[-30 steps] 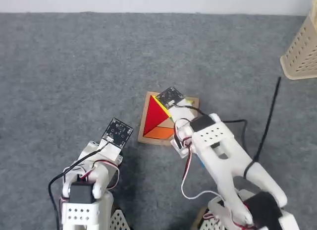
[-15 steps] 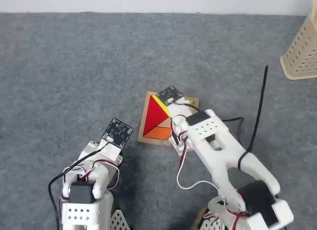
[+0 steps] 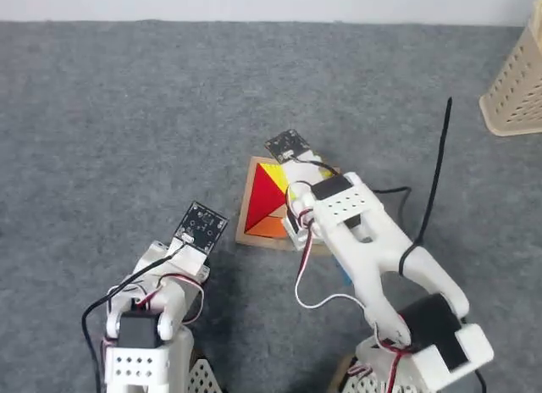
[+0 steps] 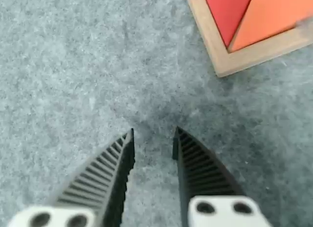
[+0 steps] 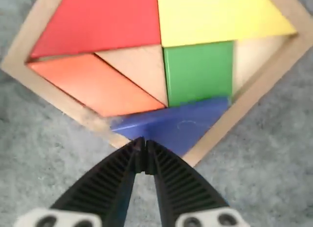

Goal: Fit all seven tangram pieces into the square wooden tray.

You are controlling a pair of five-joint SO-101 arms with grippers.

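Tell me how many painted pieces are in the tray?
5: red beside yellow, green between yellow and blue, orange beside blue, blue at the rim. Two plain wooden triangles might be pieces or gaps.

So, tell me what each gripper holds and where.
Nothing held: the left gripper is open over carpet; the right gripper is shut, tips at the edge of the blue triangle.

The tray (image 5: 14,64) is pale wood, holding a red triangle (image 5: 102,21), yellow triangle (image 5: 215,16), green square (image 5: 198,73), orange piece (image 5: 93,85), blue triangle (image 5: 171,126) and bare-wood triangle (image 5: 137,65). The worktop (image 3: 127,113) is speckled grey. The left hand (image 4: 151,139) and right hand (image 5: 145,146) are ribbed black.
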